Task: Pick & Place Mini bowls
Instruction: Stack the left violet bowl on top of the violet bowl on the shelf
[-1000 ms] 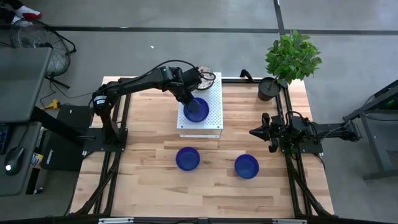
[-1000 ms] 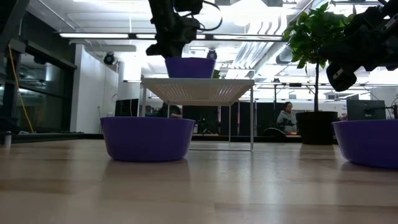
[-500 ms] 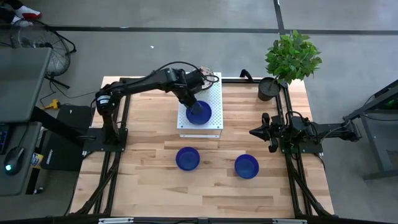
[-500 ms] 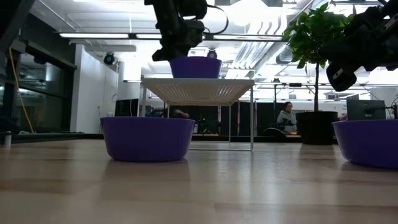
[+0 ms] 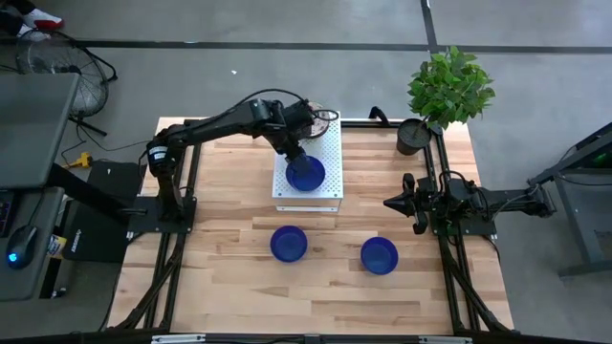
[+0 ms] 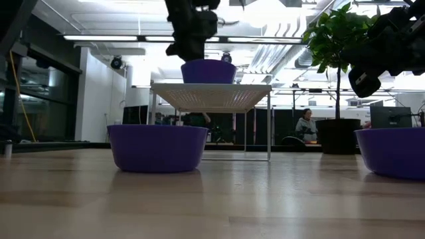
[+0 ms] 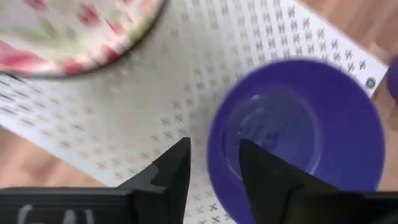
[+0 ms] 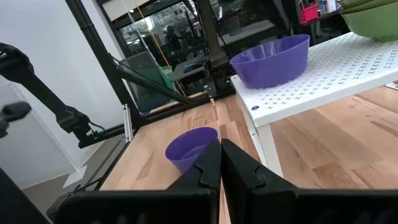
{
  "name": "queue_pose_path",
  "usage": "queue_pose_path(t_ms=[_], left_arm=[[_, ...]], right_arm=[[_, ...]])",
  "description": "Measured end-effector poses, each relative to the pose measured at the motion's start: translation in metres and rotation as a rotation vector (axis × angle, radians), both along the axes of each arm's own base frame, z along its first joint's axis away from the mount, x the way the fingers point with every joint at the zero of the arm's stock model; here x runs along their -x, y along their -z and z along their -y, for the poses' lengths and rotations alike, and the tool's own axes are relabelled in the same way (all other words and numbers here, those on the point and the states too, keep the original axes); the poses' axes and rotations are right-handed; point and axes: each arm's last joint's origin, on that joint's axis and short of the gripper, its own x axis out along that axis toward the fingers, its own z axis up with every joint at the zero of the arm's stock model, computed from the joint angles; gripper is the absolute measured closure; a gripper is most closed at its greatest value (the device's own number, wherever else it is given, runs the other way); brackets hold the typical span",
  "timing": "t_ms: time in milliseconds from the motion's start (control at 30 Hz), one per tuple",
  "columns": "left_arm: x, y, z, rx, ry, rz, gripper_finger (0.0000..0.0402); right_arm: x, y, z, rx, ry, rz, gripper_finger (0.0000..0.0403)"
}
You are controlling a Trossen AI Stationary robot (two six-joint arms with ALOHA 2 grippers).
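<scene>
High view: the left pincer (image 5: 295,151) sits over the white perforated rack (image 5: 325,189), at the rim of the blue bowl on the rack (image 5: 306,175). Two more blue bowls (image 5: 288,243) (image 5: 380,255) wait on the table (image 5: 220,277); the right pincer (image 5: 394,204) idles near the table's right edge.

Low view: that bowl (image 6: 208,71) rests flat on the rack top.

Left wrist view: the fingers (image 7: 175,168) stand spread, straddling the bowl's rim, beside a speckled bowl (image 7: 74,28). A good release likely means lifting straight up, clear of the rim, so the bowl does not drag.

Right wrist view: its fingers (image 8: 208,163) are pressed together on nothing.
</scene>
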Motion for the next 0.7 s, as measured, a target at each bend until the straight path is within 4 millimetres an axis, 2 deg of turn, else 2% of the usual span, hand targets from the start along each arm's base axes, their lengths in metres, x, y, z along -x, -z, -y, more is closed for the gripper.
queue_pose_path(t_ms=[200, 400, 500, 700], left_arm=[[0.009, -0.044, 0.000, -0.141, 0.000, 0.041, 0.0255], [0.026, -0.081, 0.012, -0.205, 0.165, 0.046, 0.0254], [0.030, -0.090, 0.024, -0.234, 0.254, 0.022, 0.0254], [0.034, -0.092, 0.050, -0.246, 0.366, -0.057, 0.0254]], right_arm=[[0.000, 0.000, 0.000, 0.000, 0.000, 0.000, 0.0402], [0.000, 0.000, 0.000, 0.000, 0.000, 0.000, 0.0402], [0.000, 0.000, 0.000, 0.000, 0.000, 0.000, 0.0402], [0.000, 0.000, 0.000, 0.000, 0.000, 0.000, 0.0402]])
